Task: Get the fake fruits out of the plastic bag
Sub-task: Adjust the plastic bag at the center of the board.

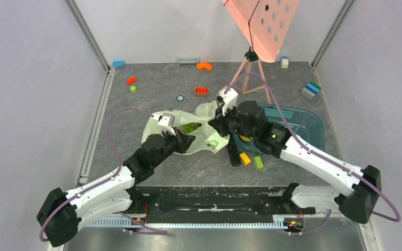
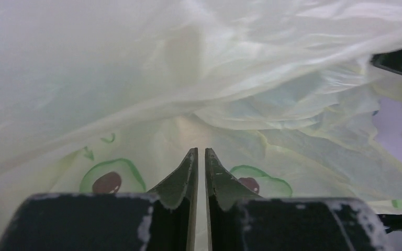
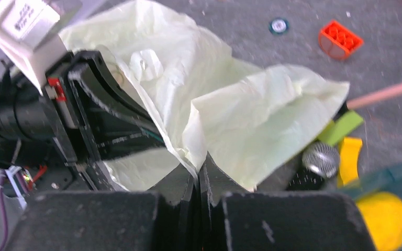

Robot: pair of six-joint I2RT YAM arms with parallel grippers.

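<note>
Overall: a dark grey marbled table (image 1: 152, 99), closed in by white walls and aluminium corner posts. A pink perforated panel (image 1: 264, 23) hangs over the far edge on a wooden tripod (image 1: 251, 73).

Writing: the white label (image 3: 23, 23) on the left arm's wrist camera carries print, too blurred to read. Halved-avocado prints (image 2: 110, 180) dot the bag film.

The plastic bag (image 1: 205, 111) lies crumpled at table centre, between the two wrists.
- left gripper (image 2: 198, 152): jaws closed to a sliver with pale film behind the slit, holding nothing.
- right gripper (image 3: 199, 170): jaws clamped on a fold of the bag's edge.
- green bumpy fruit (image 1: 191, 127): shows in the bag between the two grippers.
- yellow fruit (image 1: 246, 138): outside the bag, in the left end of the teal tray (image 1: 309, 117), partly hidden by the right wrist.

Around:
- Far side: blue brick (image 1: 118, 64), orange arch piece (image 1: 204, 66), red-orange curved piece (image 1: 131, 80), small green brick (image 1: 133, 89), red-orange brick (image 1: 201, 91) and a small round disc (image 1: 180, 98).
- Right: a stack of blue, green and grey bricks (image 1: 310, 90).
- Near the tray: yellow brick (image 1: 245, 158) and green brick (image 1: 258, 162).
- Beside the bag in the right wrist view: a silvery mesh-textured round thing (image 3: 320, 159); I can't tell what it is.

Both wrists crowd the bag's opening.
</note>
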